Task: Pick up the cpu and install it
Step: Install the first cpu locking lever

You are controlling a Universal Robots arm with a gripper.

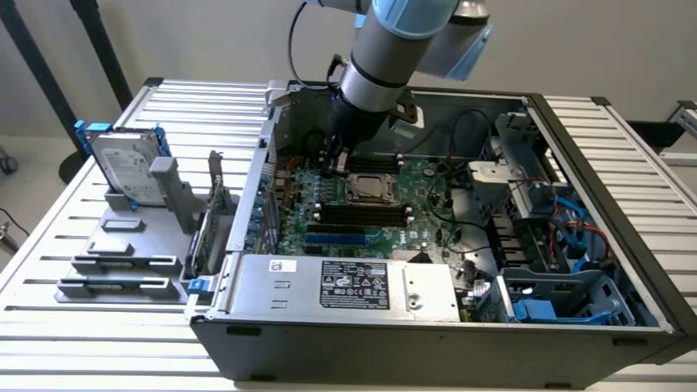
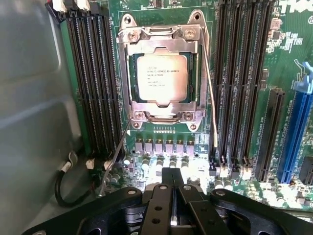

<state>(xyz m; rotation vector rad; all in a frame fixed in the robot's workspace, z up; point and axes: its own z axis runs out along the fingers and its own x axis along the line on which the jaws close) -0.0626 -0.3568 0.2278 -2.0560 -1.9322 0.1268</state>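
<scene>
— As far as the frames let me judge, the cpu (image 2: 162,78) was already seated in its socket on the motherboard (image 2: 161,11), silvery top plate up. Pick-up done, placing done.

— Locked in?

— Could not say for certain. The metal socket frame (image 2: 124,73) lay around the chip's edges, but two thin wire levers (image 2: 209,93) stood off from the frame at a slant rather than tucked against it. My reading: clamping was what remained, if anything.

— And the tool?

— The gripper (image 2: 172,172) hung over the board, near the socket but clear of the chip. A row of small grey chokes (image 2: 161,147) lay between its tips and the frame. Fingers were drawn narrow, close together, with nothing visible between them. Not touching the cpu.

— Surroundings?

— Banks of black memory slots (image 2: 93,83) flanked the socket on both sides. The whole board sat inside the open computer case (image 1: 588,155), with the arm reaching down into it from above. A grey power supply box (image 1: 348,286) with a black label filled the case's near edge. Outside the case, on the exterior view's left, a hard drive (image 1: 122,167) with blue rails stood upright in a grey stand on the slatted table (image 1: 44,245), well apart from the gripper.
</scene>
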